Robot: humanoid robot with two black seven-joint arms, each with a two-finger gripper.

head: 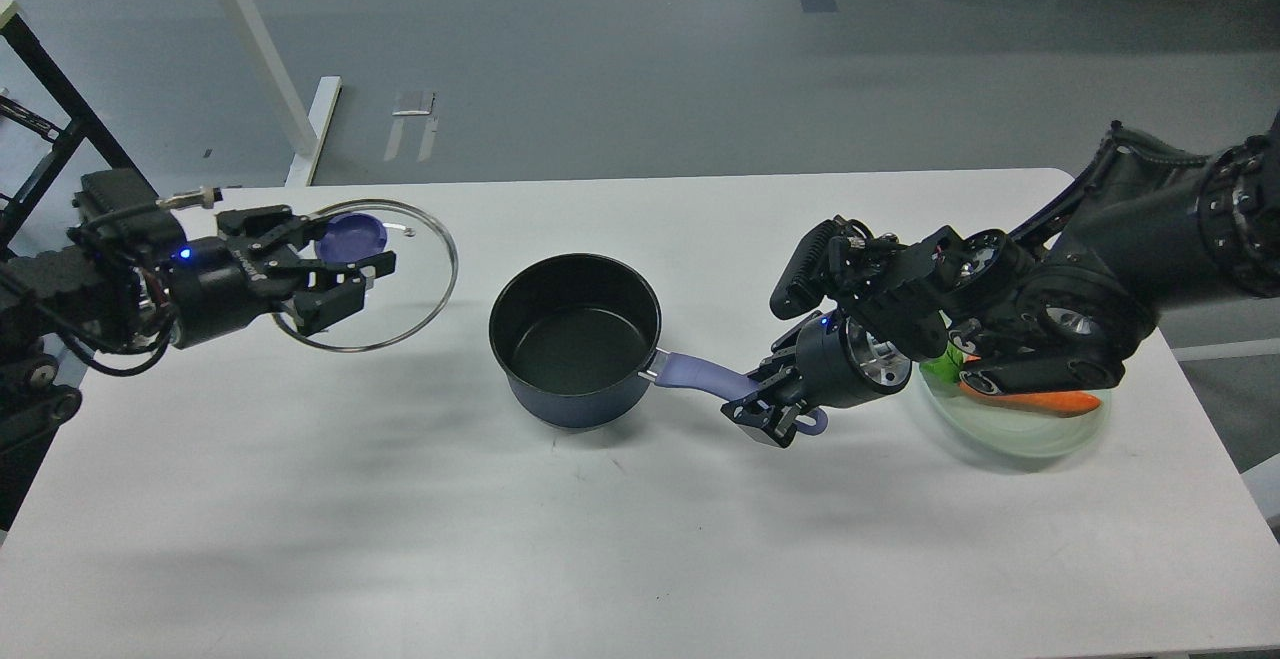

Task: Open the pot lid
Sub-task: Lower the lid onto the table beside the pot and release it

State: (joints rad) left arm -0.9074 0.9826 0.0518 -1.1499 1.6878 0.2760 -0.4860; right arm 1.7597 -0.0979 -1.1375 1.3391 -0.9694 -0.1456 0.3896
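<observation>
The dark blue pot (pixel 575 339) stands open and empty in the middle of the white table (pixel 620 539). Its glass lid (pixel 405 284) with a blue knob (pixel 352 236) is held in the air at the far left, well clear of the pot. My left gripper (pixel 345 267) is shut on the lid's knob. My right gripper (pixel 765 409) is shut on the pot's blue handle (pixel 695 376) near its end.
A clear green plate (pixel 1010 429) with an orange carrot (pixel 1040 402) and a green item (pixel 938 367) sits at the right, partly under my right arm. Table legs stand on the floor behind at the left.
</observation>
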